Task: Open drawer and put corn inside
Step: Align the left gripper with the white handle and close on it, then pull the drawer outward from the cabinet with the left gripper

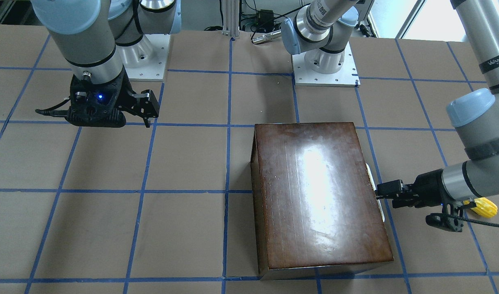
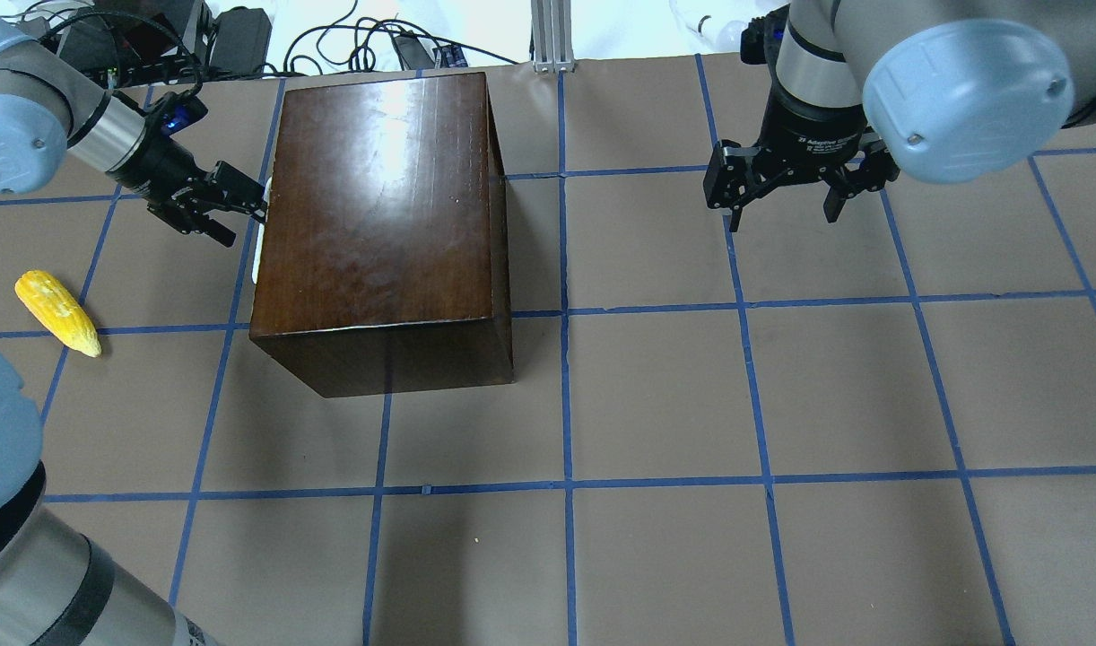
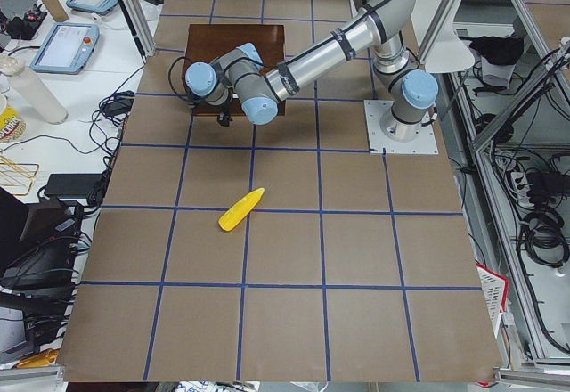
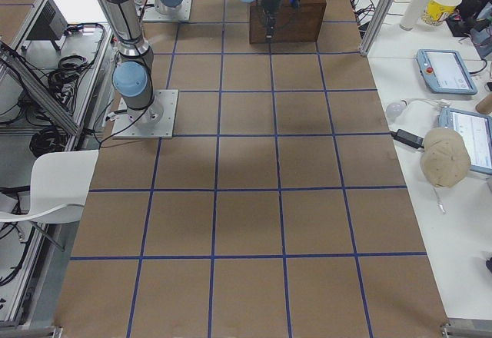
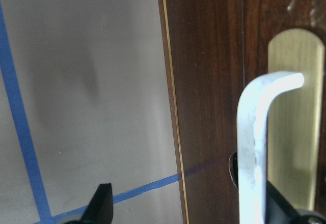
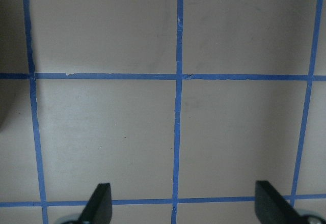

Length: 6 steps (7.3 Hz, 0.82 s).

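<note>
Left gripper [image 2: 241, 215] is straddling the drawer [image 5: 204, 81] handle [image 5: 252, 132], fingers spread; opening step pending; next requires pulling with the open finger behind the handle.

The dark-fronted drawer [image 5: 204, 81] is shut; the tapered yellow corn [image 2: 57, 312] lies flat, apart from its front.

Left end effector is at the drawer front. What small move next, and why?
Probably pull the white handle back with the left end effector still open: its fingers stand open with the handle between them, the drawer looks shut, and the corn lies on the table.
</note>
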Motion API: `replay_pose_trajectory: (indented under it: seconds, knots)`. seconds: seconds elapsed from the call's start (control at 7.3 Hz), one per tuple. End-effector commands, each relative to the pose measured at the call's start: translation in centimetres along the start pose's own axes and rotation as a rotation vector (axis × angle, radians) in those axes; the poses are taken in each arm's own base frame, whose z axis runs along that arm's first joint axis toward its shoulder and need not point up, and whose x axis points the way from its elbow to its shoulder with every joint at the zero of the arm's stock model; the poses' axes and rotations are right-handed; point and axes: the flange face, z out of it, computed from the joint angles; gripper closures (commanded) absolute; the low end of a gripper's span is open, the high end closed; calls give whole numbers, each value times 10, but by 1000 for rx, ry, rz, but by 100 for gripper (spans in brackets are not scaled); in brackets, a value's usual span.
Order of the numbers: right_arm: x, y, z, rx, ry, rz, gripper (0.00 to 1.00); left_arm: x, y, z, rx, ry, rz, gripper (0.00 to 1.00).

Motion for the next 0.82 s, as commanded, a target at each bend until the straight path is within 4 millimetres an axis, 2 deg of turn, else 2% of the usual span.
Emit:
replay_pose_trajectory:
  seconds: [0.0, 0.68]
  knots:
    - [0, 0, 0, 1, 0, 0, 0, -6, 0, -5, 2, -5, 23, 0]
    - [0, 0, 0, 1, 0, 0, 0, -15, 3, -8, -25, -47, 73, 0]
